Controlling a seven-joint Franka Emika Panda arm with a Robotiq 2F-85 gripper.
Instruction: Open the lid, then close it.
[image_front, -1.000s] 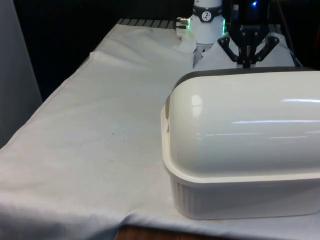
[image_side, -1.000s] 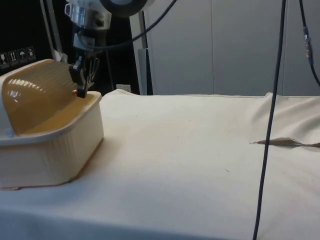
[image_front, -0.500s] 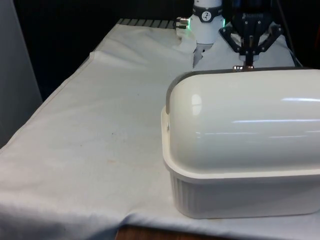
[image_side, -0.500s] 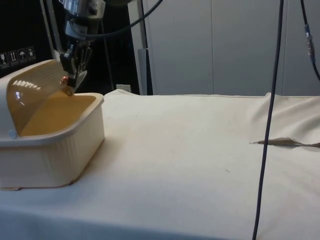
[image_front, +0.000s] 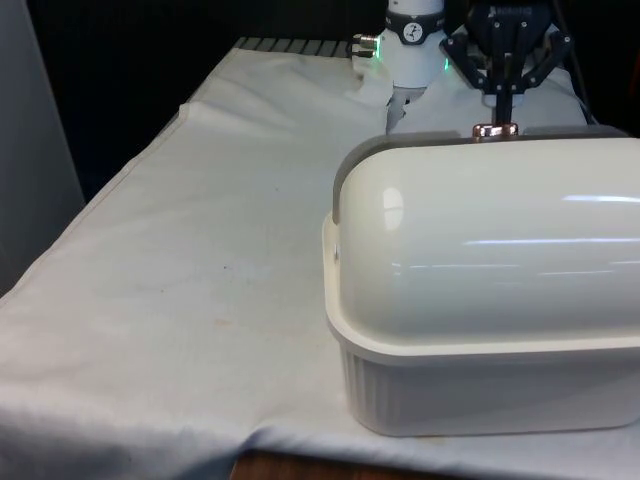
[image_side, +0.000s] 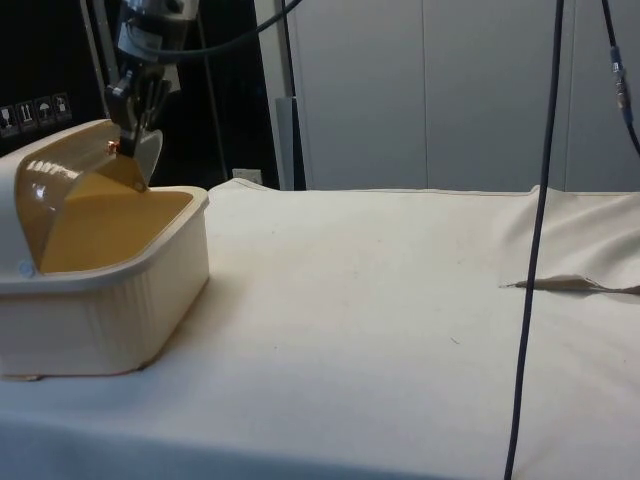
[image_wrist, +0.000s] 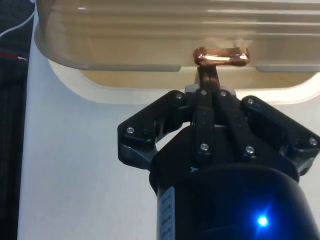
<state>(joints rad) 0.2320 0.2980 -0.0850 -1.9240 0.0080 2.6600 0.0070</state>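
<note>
Side view has the bread box (image_side: 100, 300) sitting on the counter (image_side: 400, 330) at its near corner, its ribbed base cream and its curved lid (image_side: 60, 180) rolled partway back, so the tan inside of the box lies open towards the robot. At the lid's raised edge sits a small copper handle (image_side: 113, 146), and the gripper (image_side: 130, 125) comes down onto it from above. From the wrist, the fingers (image_wrist: 202, 107) are drawn together and press against the handle (image_wrist: 220, 56) (a short bar with rounded ends) just beneath the lid's ribbed edge (image_wrist: 175, 30). Across the counter, in the front view, the box turns its smooth white back (image_front: 490, 300) to the camera; the handle (image_front: 494, 129) peeks over the lid's grey top rim (image_front: 420, 140) with the gripper (image_front: 503, 105) directly above it. White cloth (image_front: 200, 250) covers the counter, lightly creased.
</note>
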